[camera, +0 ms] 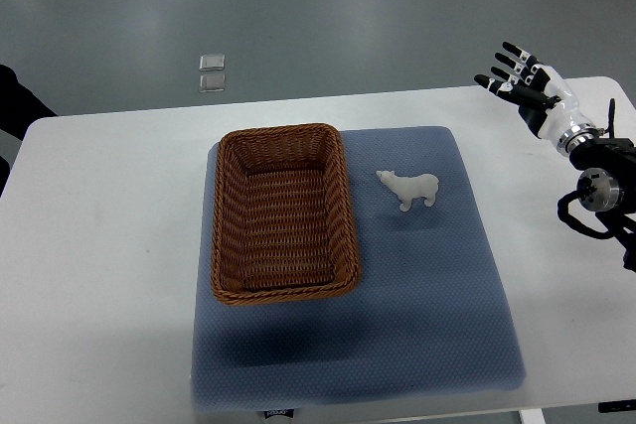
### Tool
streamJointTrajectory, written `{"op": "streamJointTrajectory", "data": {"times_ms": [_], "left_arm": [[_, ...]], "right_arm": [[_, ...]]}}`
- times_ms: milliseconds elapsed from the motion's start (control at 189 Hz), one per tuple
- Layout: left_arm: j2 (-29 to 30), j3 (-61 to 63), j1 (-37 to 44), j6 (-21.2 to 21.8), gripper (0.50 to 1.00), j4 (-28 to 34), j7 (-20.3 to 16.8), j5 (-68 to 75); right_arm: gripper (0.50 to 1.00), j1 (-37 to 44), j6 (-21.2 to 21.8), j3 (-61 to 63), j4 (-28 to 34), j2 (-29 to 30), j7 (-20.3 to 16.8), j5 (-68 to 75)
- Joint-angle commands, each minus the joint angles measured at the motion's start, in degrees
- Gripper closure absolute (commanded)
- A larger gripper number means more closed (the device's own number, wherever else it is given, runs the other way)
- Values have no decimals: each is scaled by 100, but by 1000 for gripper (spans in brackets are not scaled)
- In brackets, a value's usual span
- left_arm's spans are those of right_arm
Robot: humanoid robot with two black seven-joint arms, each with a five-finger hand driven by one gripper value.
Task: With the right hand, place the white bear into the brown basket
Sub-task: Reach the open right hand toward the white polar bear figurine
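- Spreading wide and holding nothing, the fingers (509,69) of the right hand (527,91) point away from the robot, well to the right of the white bear (411,188) and farther back.
- The white bear stands upright on the blue mat (417,295), just right of the brown basket (285,213), its head turned toward the basket wall.
- The basket lies empty on the same mat, on the white worktop (99,275).
- Doing the reach well probably means lowering the hand over the bear's back and closing across its narrow body, not its legs, so it does not tip.
- No left hand shows.
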Motion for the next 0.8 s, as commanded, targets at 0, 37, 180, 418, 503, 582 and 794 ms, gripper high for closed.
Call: {"op": "streamJointTrajectory", "data": {"times_ms": [0,37,180,418,503,582,794], "left_arm": [[0,-1,0,0,500,0,0,0],[0,-1,0,0,500,0,0,0],[0,-1,0,0,500,0,0,0],[0,-1,0,0,500,0,0,0],[0,-1,-9,0,500,0,0,0],[0,-1,0,0,500,0,0,0],[0,-1,0,0,500,0,0,0]], "right_arm": [[576,-6,81,-1,0,-8,0,-303],[576,2,99,-1,0,-8,0,-452],[579,11,292,-19,44,-43,26,-1383],[581,169,556,-89,263,-237,158,-2817],[583,240,670,-98,342,-316,237,-3318],[585,257,811,-98,465,-386,264,-3941],[589,310,934,-317,1001,-615,466,-5751]]}}
